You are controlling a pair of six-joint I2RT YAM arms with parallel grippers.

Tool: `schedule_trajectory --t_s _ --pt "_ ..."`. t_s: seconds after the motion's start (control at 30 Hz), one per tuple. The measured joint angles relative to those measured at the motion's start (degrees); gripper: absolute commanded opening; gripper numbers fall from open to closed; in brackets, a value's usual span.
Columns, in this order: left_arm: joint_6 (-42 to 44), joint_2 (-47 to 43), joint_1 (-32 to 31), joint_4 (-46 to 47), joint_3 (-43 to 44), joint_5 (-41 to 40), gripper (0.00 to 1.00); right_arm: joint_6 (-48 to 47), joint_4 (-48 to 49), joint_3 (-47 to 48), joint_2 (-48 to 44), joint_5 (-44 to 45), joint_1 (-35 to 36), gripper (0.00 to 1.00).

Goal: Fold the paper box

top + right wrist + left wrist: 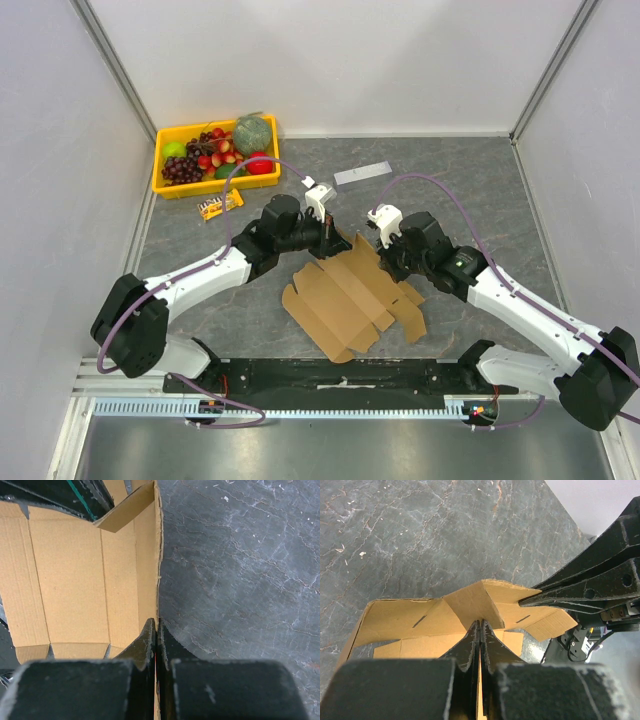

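The paper box [345, 300] is a brown die-cut cardboard sheet, partly raised at its far edge, between the two arms. My left gripper [335, 240] is shut on an upright flap at the sheet's far left corner; the wrist view shows cardboard pinched between its jaws [480, 630] and a folded panel [475, 600] ahead. My right gripper [385, 262] is shut on the sheet's far right edge; its wrist view shows the cardboard's thin edge [158, 570] running into the closed jaws [157, 627]. The right gripper also shows in the left wrist view [540, 599].
A yellow fruit tray [165, 182] stands at the far left with several fruits. A small orange packet [218, 205] lies beside it. A grey-white strip [362, 173] lies at the back centre. White walls close in the grey marbled table [470, 190].
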Motion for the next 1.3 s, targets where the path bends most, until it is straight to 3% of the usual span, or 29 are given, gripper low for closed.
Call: schedule_trajectory --t_s 0.73,0.93,1.3 --pt "-1.2 1.9 -2.1 0.7 0.8 -1.6 0.02 0.1 -0.1 0.0 0.0 -3.5 0.0 0.00" --pt "-1.2 -0.4 -1.9 -0.7 -0.9 -6.1 0.02 1.1 -0.2 0.0 1.1 -1.9 0.0 0.00" --pt "-1.2 -3.4 8.0 -3.3 -6.8 -11.3 0.02 2.0 -1.2 0.0 2.9 -0.8 0.0 0.00"
